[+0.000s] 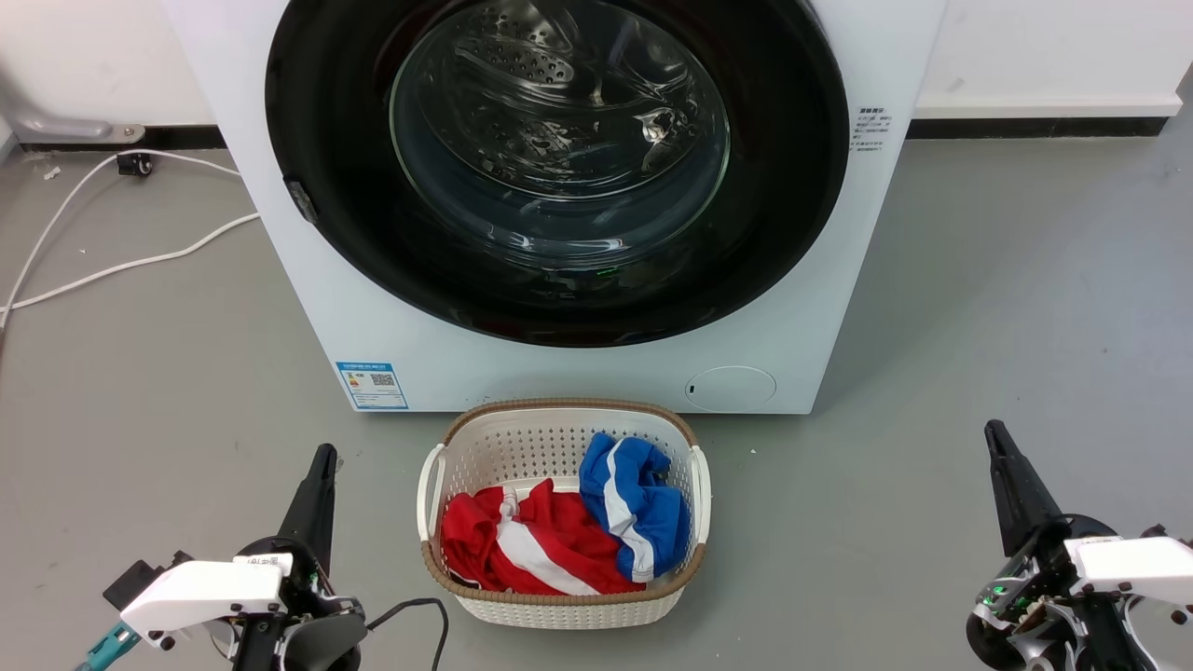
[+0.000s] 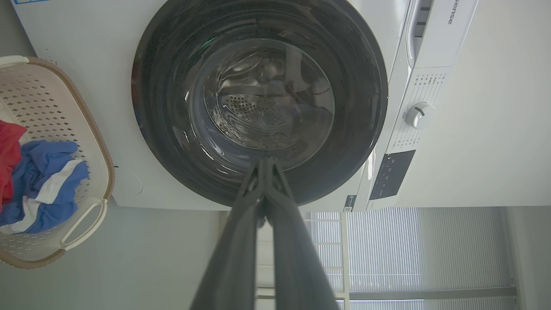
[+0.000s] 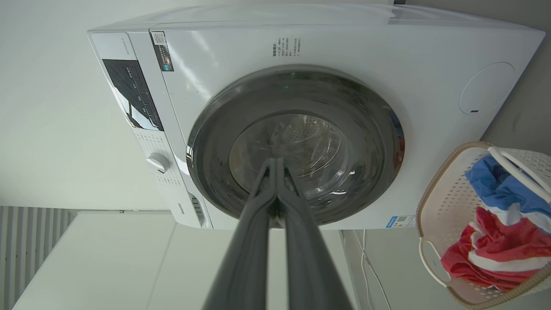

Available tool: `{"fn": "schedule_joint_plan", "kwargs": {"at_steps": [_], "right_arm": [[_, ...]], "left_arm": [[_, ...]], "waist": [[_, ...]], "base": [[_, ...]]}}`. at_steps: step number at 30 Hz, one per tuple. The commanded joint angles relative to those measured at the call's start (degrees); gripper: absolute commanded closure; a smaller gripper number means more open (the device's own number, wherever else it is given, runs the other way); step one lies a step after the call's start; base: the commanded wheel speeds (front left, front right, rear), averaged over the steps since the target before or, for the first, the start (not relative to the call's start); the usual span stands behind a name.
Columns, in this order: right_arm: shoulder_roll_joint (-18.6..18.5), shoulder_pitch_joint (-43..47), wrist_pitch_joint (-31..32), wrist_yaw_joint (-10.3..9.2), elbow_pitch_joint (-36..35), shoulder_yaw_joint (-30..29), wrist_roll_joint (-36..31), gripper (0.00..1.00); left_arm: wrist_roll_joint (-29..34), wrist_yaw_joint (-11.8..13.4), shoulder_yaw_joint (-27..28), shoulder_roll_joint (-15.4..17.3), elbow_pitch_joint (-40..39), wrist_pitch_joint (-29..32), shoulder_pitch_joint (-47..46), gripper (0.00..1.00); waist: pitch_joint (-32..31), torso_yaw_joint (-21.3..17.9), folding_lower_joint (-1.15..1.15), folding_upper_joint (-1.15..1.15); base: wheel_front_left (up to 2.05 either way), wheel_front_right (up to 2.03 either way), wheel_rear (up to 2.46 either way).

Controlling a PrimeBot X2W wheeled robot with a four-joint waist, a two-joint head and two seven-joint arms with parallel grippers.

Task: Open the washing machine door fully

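Viewing from my head, the washing machine door [image 1: 559, 168] sits shut, flush in the washing machine [image 1: 578, 377] at the far edge of the floor [image 1: 979, 308], a laundry basket [image 1: 569, 407] just before it; my left gripper [image 1: 323, 458] and right gripper [image 1: 994, 433] hang well apart from it, fingers pressed together. In the left wrist view my closed fingers aim at the door; the right wrist view reads the same.

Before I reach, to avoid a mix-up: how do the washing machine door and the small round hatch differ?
The washing machine door is glossy black with a glass window; the hatch is white. The door spans nearly the whole front; the hatch is small, at the lower right. Both are round and look shut.
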Motion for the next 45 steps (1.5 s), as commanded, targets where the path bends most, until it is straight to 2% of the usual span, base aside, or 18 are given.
{"fn": "schedule_joint_plan", "kwargs": {"at_steps": [1,16,17,25,29,36,45], "right_arm": [[0.2,-0.6,0.1,0.14,0.1,-0.1,-0.3,1.00],[0.3,-0.6,0.2,0.15,0.1,-0.2,-0.4,1.00],[0.1,0.1,0.0,0.00,0.2,-0.1,0.0,0.00],[0.2,1.7,-1.5,-0.01,-0.4,0.8,-0.9,0.00],[-0.1,2.2,-3.0,-0.01,-1.7,1.7,-2.4,0.00],[-0.5,2.5,-4.9,0.00,-3.1,2.4,-8.2,0.00],[-0.2,3.0,-7.0,0.02,-5.8,2.7,-19.4,0.00]], "left_arm": [[0.2,-0.2,0.3,-0.1,0.0,0.0,-0.4,1.00],[0.3,-0.2,0.3,-0.1,0.0,0.1,-0.4,1.00],[0.0,0.0,0.0,0.0,0.2,0.0,0.1,0.00],[1.0,0.1,-2.4,-0.2,0.2,-1.6,0.8,0.00],[3.7,0.1,-4.1,0.1,-0.7,-3.1,0.3,0.00],[10.9,0.0,-4.6,-0.1,-3.3,-5.0,0.2,0.00],[22.1,0.0,-6.2,-0.2,-6.6,-7.1,-0.2,0.00]], "waist": [[0.0,0.0,0.00,0.00],[0.0,0.0,0.00,0.00],[0.0,0.0,0.00,0.00],[0.0,0.0,0.00,0.00],[0.1,0.0,0.00,0.00],[0.2,-0.1,0.00,0.00],[0.4,-0.2,0.00,0.00]], "base": [[0.00,0.00,0.00],[0.00,0.00,0.00],[0.00,0.00,0.00],[0.00,0.00,0.00],[0.00,0.00,0.00],[0.00,0.00,0.00],[0.00,0.00,0.00]]}}
